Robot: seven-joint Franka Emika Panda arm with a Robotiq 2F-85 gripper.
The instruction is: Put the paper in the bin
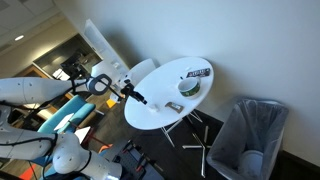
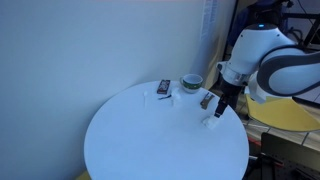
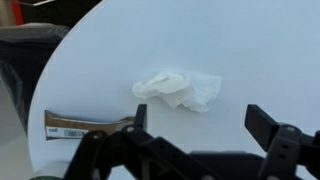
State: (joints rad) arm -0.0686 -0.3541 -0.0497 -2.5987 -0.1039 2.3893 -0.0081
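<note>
Step in hand: approach to the grasp, nothing picked up yet. The gripper (image 3: 197, 114) hangs over the near part of the round white table (image 3: 255, 45) with its jaws spread wide and nothing between them; both fingers (image 3: 262, 121) show dark at the bottom of the wrist view. The paper (image 3: 178, 90), a crumpled white wad, lies loose on the tabletop just ahead of the fingers and slightly toward the left one, touching neither. A brown wrapped bar (image 3: 85, 125) lies near the table edge, beside the paper but apart from it. In an exterior view the gripper (image 2: 218, 110) points down close over the tabletop, and a pale lump right under it is probably the same wad, too small to be sure. The bin (image 1: 238, 138), dark grey with a bag lining, stands on the floor past the far side of the table from the arm; the wrist view catches its dark side (image 3: 18, 65) beyond the table edge. Judgement — the next move calls for shifting a little forward so the wad sits centred between the fingers, lowering until the tips nearly meet the surface, then closing. The wad is light and springy, so a shallow pinch may catch only a loose fold. After that comes a lift and a long carry across the table to the bin — well apart from where the paper lies now.
</note>
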